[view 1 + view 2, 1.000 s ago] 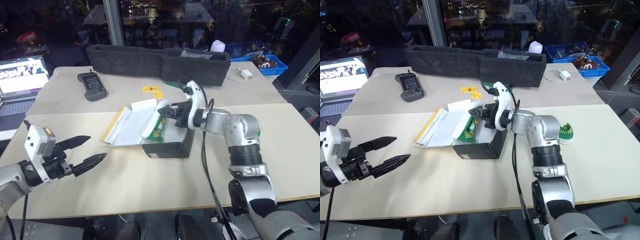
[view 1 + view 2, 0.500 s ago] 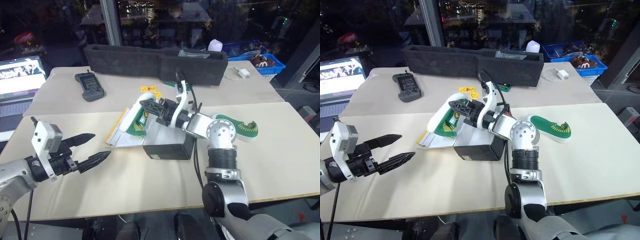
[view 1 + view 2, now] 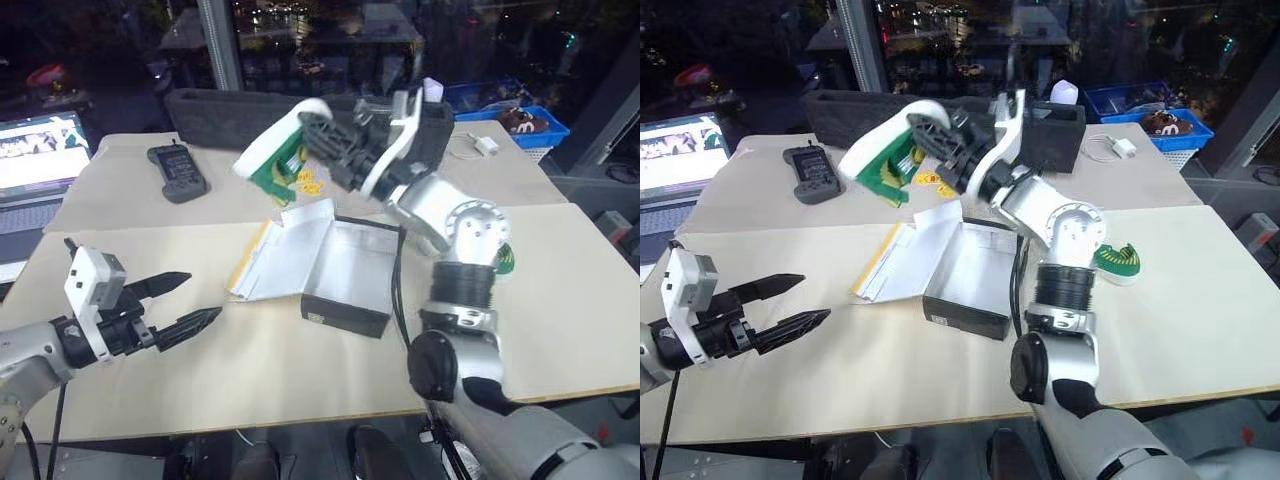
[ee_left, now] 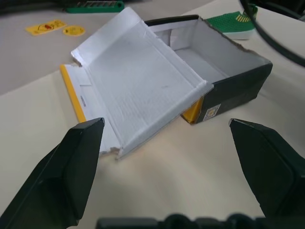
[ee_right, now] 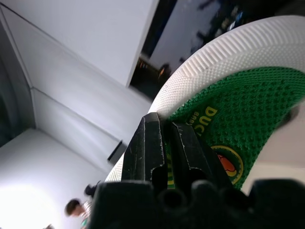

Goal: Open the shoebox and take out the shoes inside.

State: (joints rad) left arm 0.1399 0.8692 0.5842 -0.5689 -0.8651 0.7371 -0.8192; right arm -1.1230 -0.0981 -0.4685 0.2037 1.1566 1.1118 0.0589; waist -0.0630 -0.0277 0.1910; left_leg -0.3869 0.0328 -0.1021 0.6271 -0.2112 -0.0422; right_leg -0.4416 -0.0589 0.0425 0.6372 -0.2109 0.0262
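Observation:
The shoebox lies open mid-table, its yellow-edged lid folded flat toward my left. In the left wrist view its white inside holds nothing. My right gripper is raised high above the box and shut on the rim of one green shoe with a white sole; the right wrist view shows the fingers pinching the shoe's edge. The other shoe lies on the table right of the box. My left gripper hovers open near the front left, apart from the box.
A long black foam tray runs along the back. A black handset and a laptop sit at the left, yellow stickers behind the box, and a white charger and blue basket at the back right.
My right gripper has lifted the green shoe out of the box and high above it, rolling the wrist. The left gripper has stayed put.

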